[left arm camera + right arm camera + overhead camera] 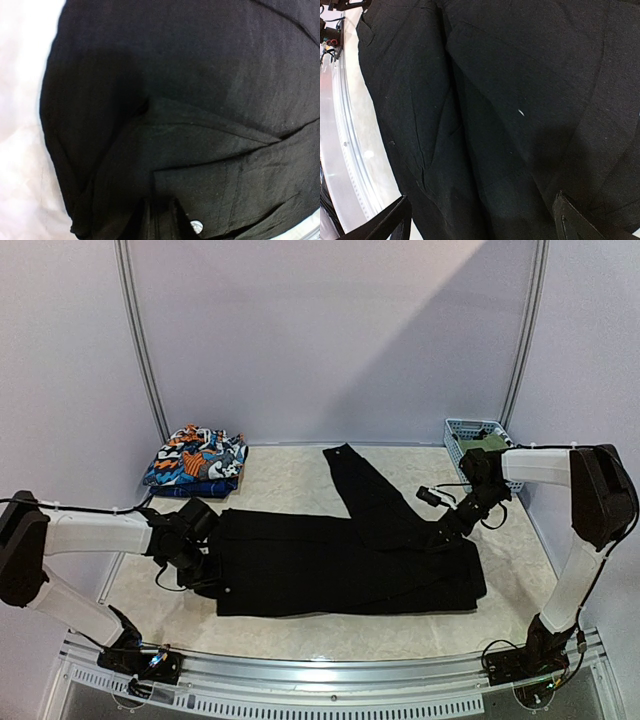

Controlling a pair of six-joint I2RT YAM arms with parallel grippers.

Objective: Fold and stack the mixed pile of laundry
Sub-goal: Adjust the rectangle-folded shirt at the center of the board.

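The long-sleeved black shirt lies spread flat across the middle of the table, with one sleeve [360, 485] angled toward the back. My left gripper [205, 565] is at the shirt's left edge. In the left wrist view its fingers [177, 220] stand close together just over the black cloth [200, 140], with nothing pinched between them yet. My right gripper [440, 532] hovers low over the shirt's right part, wide open. In the right wrist view its fingertips [572, 217] flank bare black cloth [485, 125] with nothing held. A folded orange-blue-white print garment [195, 460] lies at the back left.
A light-blue lattice basket [462, 435] stands at the back right corner with something olive-green [497, 444] inside. The metal front rail [330, 670] runs along the near table edge, between the two arm bases. A curved white wall closes off the back.
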